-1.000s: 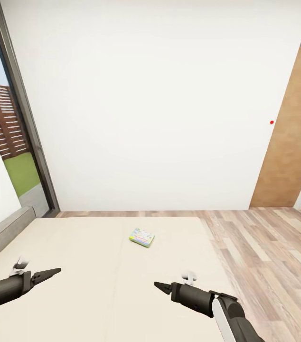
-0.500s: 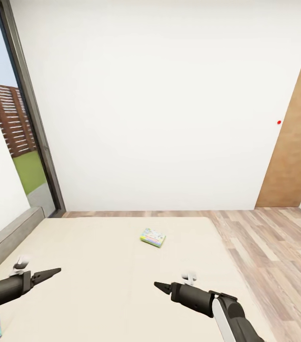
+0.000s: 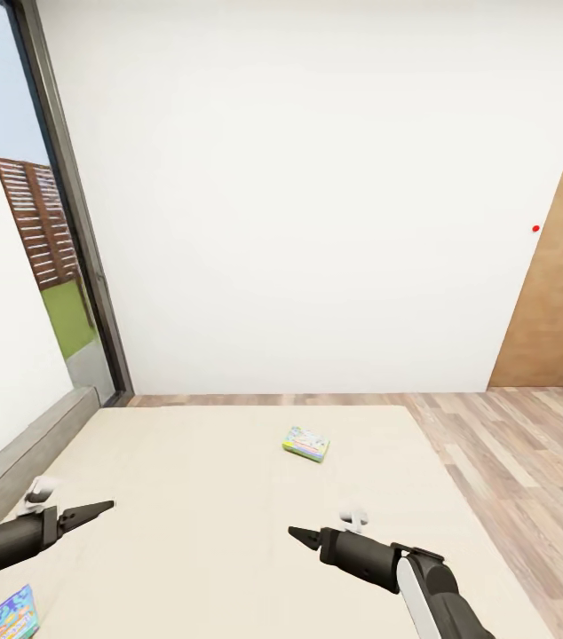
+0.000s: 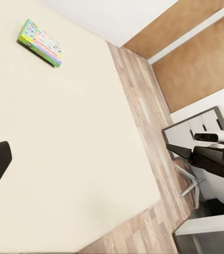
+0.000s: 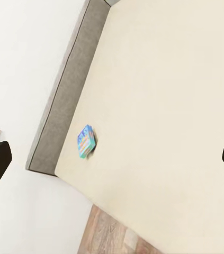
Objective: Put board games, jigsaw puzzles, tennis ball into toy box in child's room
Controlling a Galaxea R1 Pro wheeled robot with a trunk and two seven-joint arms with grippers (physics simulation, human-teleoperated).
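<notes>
A long beige mattress bed (image 3: 228,497) with a low grey padded headboard (image 3: 24,457) along its left side spreads across the lower part of the head view. Two black robot arms reach out over it, one from each lower corner.

The left end effector (image 3: 95,510) is a dark pointed tip hovering above the left part of the mattress; its fingers are wide open, with nothing between them. The right end effector (image 3: 304,535) hovers above the middle of the mattress, its tip pointing left, and it too is open and carries nothing. In the right wrist view, dark finger parts sit far apart at the frame edges, so the right gripper is open.

A pale flat board game box with a green edge and colourful print (image 3: 306,444) lies flat on the mattress, beyond the right end effector and towards the far edge of the bed. It also appears in the left wrist view (image 4: 41,42), lying alone on the beige surface.

A blue flat board game box with colourful lettering (image 3: 11,614) lies near the bottom left corner of the head view, close to the headboard side and below the left arm. The right wrist view shows it (image 5: 86,141) on the mattress just beside the grey headboard.

Beyond the bed is a plain white wall (image 3: 317,195). A dark-framed tall window (image 3: 59,231) stands at the left, a brown wooden door (image 3: 561,293) at the right, and light wood plank flooring (image 3: 521,461) runs along the bed's right side.
</notes>
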